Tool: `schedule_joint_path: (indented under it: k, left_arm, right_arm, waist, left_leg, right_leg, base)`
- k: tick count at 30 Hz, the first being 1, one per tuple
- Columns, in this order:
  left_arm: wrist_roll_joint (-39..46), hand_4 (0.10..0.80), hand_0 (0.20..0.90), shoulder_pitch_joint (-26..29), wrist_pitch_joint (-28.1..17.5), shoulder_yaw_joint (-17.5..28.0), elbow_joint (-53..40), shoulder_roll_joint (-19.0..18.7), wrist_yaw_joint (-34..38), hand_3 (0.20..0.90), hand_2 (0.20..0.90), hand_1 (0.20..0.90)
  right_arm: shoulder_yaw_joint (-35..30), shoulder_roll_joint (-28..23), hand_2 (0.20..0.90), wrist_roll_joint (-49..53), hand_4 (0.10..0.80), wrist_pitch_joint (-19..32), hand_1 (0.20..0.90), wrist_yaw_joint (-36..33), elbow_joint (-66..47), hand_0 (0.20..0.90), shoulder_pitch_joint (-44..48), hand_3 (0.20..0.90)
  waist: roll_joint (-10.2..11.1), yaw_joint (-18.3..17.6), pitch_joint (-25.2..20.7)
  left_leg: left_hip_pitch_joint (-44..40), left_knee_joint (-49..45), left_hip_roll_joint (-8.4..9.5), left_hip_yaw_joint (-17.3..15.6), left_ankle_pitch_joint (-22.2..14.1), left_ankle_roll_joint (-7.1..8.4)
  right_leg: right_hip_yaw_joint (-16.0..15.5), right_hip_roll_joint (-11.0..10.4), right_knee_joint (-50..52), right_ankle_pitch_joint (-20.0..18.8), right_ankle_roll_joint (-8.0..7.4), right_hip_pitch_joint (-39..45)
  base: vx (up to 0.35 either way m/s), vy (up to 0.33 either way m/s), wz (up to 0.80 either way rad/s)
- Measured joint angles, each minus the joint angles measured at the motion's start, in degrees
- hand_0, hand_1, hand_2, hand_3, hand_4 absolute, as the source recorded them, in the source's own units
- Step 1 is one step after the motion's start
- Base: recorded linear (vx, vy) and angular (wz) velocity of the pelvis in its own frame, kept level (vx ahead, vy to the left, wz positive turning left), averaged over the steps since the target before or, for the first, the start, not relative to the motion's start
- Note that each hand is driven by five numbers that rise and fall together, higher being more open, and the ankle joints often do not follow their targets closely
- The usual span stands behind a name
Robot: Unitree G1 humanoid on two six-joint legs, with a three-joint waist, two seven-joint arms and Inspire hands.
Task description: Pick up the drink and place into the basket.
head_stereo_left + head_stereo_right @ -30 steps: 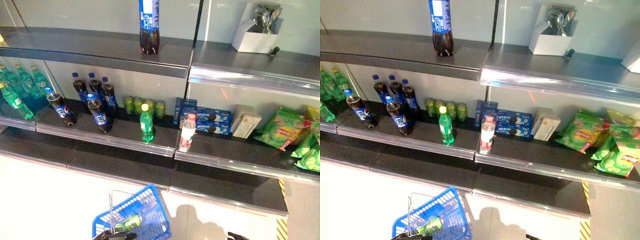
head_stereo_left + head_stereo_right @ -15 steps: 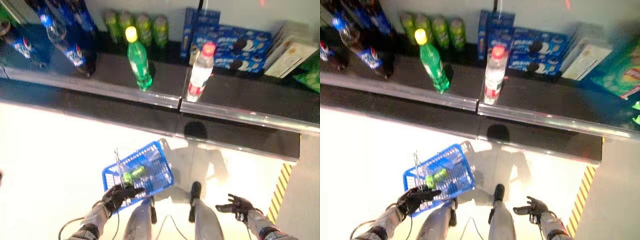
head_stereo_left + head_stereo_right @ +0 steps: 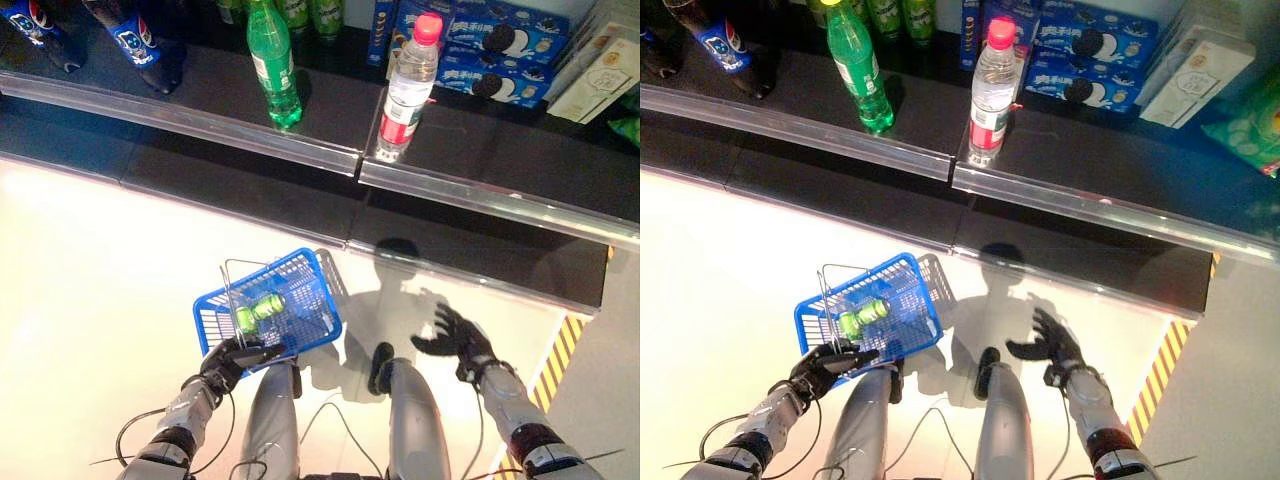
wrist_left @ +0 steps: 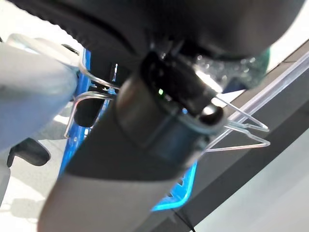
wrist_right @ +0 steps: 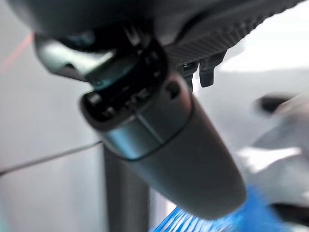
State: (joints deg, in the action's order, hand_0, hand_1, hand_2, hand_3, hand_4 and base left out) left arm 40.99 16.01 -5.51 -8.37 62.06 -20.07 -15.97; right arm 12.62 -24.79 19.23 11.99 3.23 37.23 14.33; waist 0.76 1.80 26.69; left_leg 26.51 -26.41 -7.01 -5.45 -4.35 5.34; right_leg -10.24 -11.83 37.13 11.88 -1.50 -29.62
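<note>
A blue plastic basket (image 3: 262, 274) hangs low in front of me, just above the pale floor. Two small green drinks lie inside it. My left hand (image 3: 231, 362) is curled round the basket's wire handle (image 4: 241, 131) at the near edge. My right hand (image 3: 455, 336) hovers to the right of the basket with fingers spread and nothing in it. On the dark shelf ahead stand a green bottle (image 3: 272, 60) and a clear bottle with a red cap (image 3: 408, 88).
Dark cola bottles (image 3: 135, 40) stand at the shelf's far left. Blue biscuit boxes (image 3: 492, 48) sit behind the clear bottle. The shelf has a clear front lip (image 3: 470, 195) above a lower dark ledge. A yellow-and-black stripe (image 3: 555, 370) marks the floor at right.
The camera has tilted down from the shelves towards the floor and hands. My right hand has lowered a little, its fingers still spread. The basket stays in my left hand.
</note>
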Motion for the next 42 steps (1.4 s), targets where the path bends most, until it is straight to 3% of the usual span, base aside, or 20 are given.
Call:
schedule_joint_path:
  k: [4,14,42]
  left_arm:
    - [0.01,0.1,0.3,-0.1,-0.37,-0.08,-0.42,-0.03,0.48,0.2,0.3,0.3]
    - [1.55,0.1,0.3,-0.08,-2.04,-0.31,-1.27,-0.03,0.47,0.2,0.3,0.3]
    - [1.84,0.1,0.3,-0.19,-1.0,-2.24,-0.81,0.39,0.39,0.2,0.3,0.3]
  right_arm:
    - [0.31,-0.38,0.9,-0.07,0.8,0.96,0.9,-0.16,-10.31,0.9,0.72,0.9]
    - [2.71,-5.47,0.9,-1.3,0.8,2.42,0.9,-1.61,-23.95,0.9,2.62,0.9]
    - [-1.95,-9.64,0.9,1.84,0.8,3.71,0.9,-12.66,-27.32,0.9,12.55,0.9]
  waist:
    - [-0.02,-0.36,0.03]
    - [0.08,-0.57,1.84]
    - [-0.92,1.33,3.3]
  left_leg:
    - [0.57,0.23,0.06,0.75,0.3,0.21]
    - [0.62,0.37,0.55,0.72,0.48,0.49]
    - [-3.58,3.71,0.51,1.31,2.44,1.25]
  right_leg:
    - [-0.54,0.04,0.17,0.16,0.25,-0.35]
    - [-0.49,-0.39,0.58,0.47,0.04,-0.61]
    - [-1.95,-0.39,-0.25,0.83,0.73,3.09]
  base:
    - [-0.025,0.014,0.08]
    - [-0.005,0.008,0.01]
    - [0.041,-0.005,0.02]
